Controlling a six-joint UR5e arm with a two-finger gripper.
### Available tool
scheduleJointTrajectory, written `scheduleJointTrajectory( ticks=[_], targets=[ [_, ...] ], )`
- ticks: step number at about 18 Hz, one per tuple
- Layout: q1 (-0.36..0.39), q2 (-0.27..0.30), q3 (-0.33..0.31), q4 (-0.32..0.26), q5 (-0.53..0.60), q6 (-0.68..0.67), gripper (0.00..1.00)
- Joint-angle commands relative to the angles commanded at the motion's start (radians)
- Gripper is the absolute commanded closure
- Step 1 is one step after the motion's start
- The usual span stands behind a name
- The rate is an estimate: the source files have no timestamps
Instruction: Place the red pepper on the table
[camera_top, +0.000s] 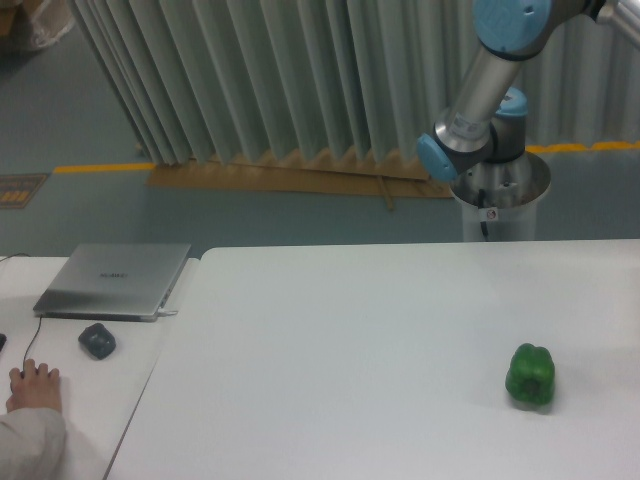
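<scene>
Red pepper isn't visible anywhere in the camera view, so I can't give its location, its long axis or which way it points

Gripper also out of frame. Only part of the arm (490, 80) shows at upper right: grey link with blue joint caps, running up past the top edge, above its silver pedestal (500, 205) behind the table's far edge. Can't say if the fingers are open, closed or holding something

The table (350, 360) is white, flat top, rounded far-left corner, fills most of the lower frame. On it, near the right side toward the front: green bell pepper (530, 376), sitting upright, lobed, glossy, small shadow under it. It stands well apart from the arm

Left of the table, just beside it with a thin gap: narrower white desk (90, 400). On the desk: closed grey laptop (115, 280) at the far end, dark grey mouse (97, 341) in front of it, thin cable running along the left. A person's hand (33, 387) rests flat on the desk at lower left, white sleeve below it

Background: pale pleated curtain (280, 80), teal floor, yellow floor line
</scene>
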Motion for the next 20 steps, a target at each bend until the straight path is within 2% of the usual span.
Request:
scheduleJointTrajectory(
  ticks=[6, 14, 20],
  targets=[
    [-0.003, 0.005, 0.008, -0.006, 0.006, -0.014, 0.46],
    [-0.005, 0.026, 0.008, -0.017, 0.006, -0.014, 0.48],
    [-0.005, 0.046, 0.011, -0.072, -0.003, -0.028, 0.48]
  ],
)
